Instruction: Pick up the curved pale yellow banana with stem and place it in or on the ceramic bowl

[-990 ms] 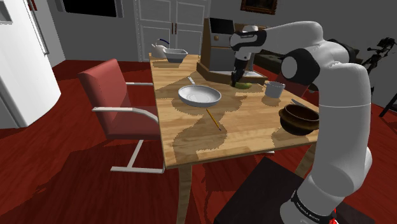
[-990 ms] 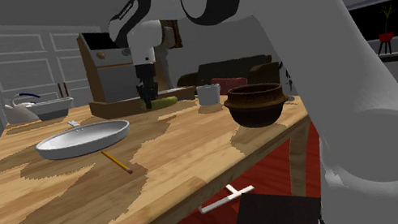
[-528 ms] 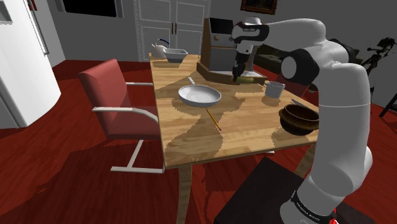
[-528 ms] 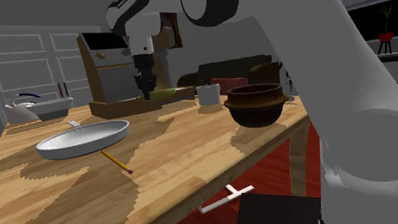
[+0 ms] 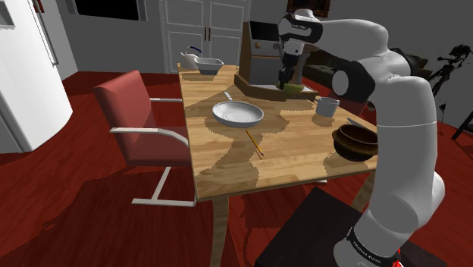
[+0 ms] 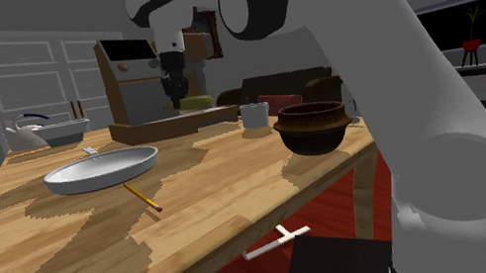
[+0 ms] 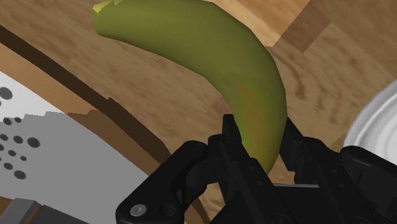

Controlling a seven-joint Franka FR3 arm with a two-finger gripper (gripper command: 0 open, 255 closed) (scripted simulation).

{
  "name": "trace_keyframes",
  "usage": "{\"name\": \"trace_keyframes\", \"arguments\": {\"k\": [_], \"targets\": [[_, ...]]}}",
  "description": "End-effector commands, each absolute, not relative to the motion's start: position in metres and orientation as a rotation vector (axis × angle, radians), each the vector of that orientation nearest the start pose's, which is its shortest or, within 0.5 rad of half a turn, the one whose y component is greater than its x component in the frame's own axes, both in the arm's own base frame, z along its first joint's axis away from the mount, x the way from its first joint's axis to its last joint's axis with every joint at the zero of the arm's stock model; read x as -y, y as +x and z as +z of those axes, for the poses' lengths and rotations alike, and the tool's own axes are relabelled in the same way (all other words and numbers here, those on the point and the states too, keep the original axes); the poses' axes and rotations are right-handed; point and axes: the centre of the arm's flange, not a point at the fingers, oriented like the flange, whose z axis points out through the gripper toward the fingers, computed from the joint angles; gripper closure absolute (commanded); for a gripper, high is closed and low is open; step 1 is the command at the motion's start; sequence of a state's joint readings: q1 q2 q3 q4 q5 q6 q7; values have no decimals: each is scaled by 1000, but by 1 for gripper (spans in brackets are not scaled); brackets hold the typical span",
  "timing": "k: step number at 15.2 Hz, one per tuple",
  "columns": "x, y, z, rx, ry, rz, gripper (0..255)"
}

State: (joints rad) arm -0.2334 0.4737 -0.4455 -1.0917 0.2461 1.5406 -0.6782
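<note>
The black gripper (image 5: 286, 82) is clamped on one end of an olive-yellow banana (image 7: 216, 57), with its fingers (image 7: 230, 137) pressing on either side. The banana hangs in the air above the wooden table (image 5: 296, 155), close by the coffee machine (image 5: 261, 53). It is well apart from the white bowl (image 5: 238, 114) and the brown bowl (image 5: 356, 141).
</note>
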Motion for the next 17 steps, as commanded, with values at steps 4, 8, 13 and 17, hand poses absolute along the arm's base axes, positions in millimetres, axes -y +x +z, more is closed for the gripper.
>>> {"name": "trace_keyframes", "arguments": {"k": [4, 8, 13, 17], "targets": [[341, 589, 599, 84, -3110, -63, 255], [341, 589, 620, 84, -3110, -63, 255], [330, 565, 632, 84, -3110, -63, 255], [307, 517, 632, 84, -3110, -63, 255]]}}
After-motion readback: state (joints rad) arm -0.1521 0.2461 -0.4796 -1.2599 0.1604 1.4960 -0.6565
